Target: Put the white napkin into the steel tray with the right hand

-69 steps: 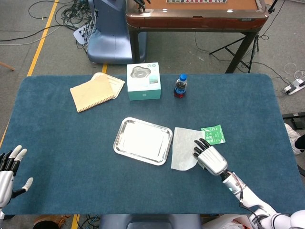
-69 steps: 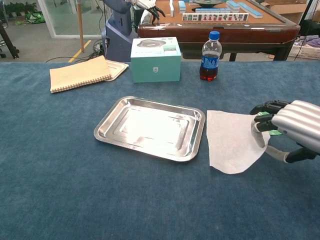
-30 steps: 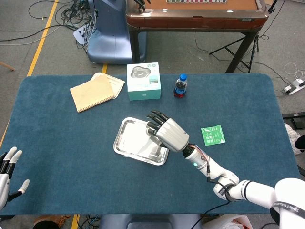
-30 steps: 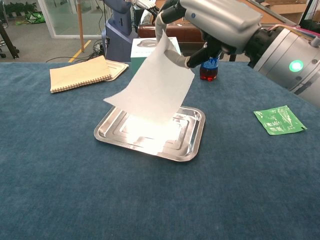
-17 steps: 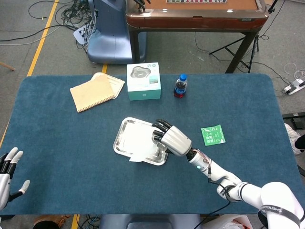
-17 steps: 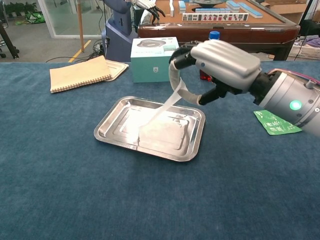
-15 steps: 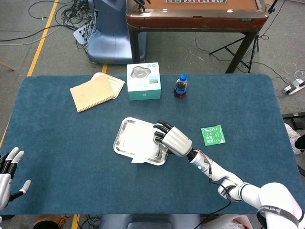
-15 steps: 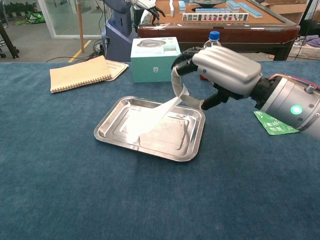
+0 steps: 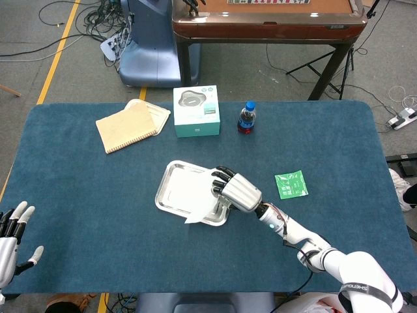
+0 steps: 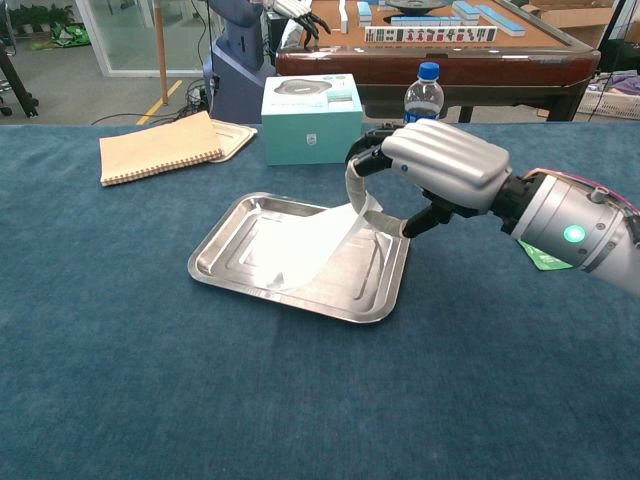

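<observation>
The steel tray [image 9: 163, 189] [image 10: 216, 250] lies mid-table. Most of the white napkin [image 9: 194, 195] [image 10: 300, 245] hangs above it, and one corner hangs over the near rim. The napkin's far right corner still rises to my right hand [image 9: 236, 190] [image 10: 435, 165], which hovers low over the tray's right end and pinches that corner between curled fingers and thumb. My left hand [image 9: 10, 238] is off at the table's near left corner, holding nothing with its fingers spread. It shows only in the head view.
A green packet [image 9: 290, 184] lies right of the tray, mostly hidden behind my forearm in the chest view. Behind the tray stand a teal box [image 9: 196, 111] [image 10: 311, 118] and a blue-capped bottle [image 9: 246, 117] [image 10: 424, 95]. A tan notebook [image 9: 132, 125] [image 10: 160, 147] lies at the far left.
My right hand carried the napkin from the table beside the tray to above it, then lowered. The napkin has gone from lying on the table to hanging over the tray.
</observation>
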`<control>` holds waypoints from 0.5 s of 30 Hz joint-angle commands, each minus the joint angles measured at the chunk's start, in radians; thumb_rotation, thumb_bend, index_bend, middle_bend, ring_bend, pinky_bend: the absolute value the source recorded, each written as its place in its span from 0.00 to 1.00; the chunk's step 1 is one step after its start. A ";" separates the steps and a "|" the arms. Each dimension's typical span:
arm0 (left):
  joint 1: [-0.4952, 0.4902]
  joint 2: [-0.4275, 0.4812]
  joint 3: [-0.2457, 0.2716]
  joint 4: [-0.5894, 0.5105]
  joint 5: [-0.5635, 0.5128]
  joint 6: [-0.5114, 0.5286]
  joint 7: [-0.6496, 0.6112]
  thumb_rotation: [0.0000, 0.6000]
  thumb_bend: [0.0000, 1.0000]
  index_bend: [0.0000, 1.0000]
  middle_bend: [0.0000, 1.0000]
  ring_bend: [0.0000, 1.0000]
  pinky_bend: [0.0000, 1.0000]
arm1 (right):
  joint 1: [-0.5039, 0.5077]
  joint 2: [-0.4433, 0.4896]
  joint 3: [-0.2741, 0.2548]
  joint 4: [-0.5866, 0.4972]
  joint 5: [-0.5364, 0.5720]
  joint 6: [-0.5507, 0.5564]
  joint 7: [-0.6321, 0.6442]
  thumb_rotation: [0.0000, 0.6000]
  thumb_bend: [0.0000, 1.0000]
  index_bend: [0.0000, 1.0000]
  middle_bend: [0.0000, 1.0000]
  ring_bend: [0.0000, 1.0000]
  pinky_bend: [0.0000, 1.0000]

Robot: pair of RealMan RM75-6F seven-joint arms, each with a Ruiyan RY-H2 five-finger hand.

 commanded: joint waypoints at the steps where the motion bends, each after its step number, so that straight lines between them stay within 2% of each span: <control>1: 0.001 0.000 0.001 -0.002 -0.002 0.000 0.004 1.00 0.24 0.09 0.04 0.03 0.00 | 0.011 -0.021 -0.016 0.042 -0.008 0.006 0.027 1.00 0.48 0.71 0.46 0.22 0.19; 15: -0.006 -0.004 -0.001 -0.019 -0.002 -0.011 0.031 1.00 0.24 0.09 0.04 0.03 0.00 | 0.054 -0.108 -0.047 0.221 -0.015 0.023 0.108 1.00 0.48 0.71 0.46 0.22 0.20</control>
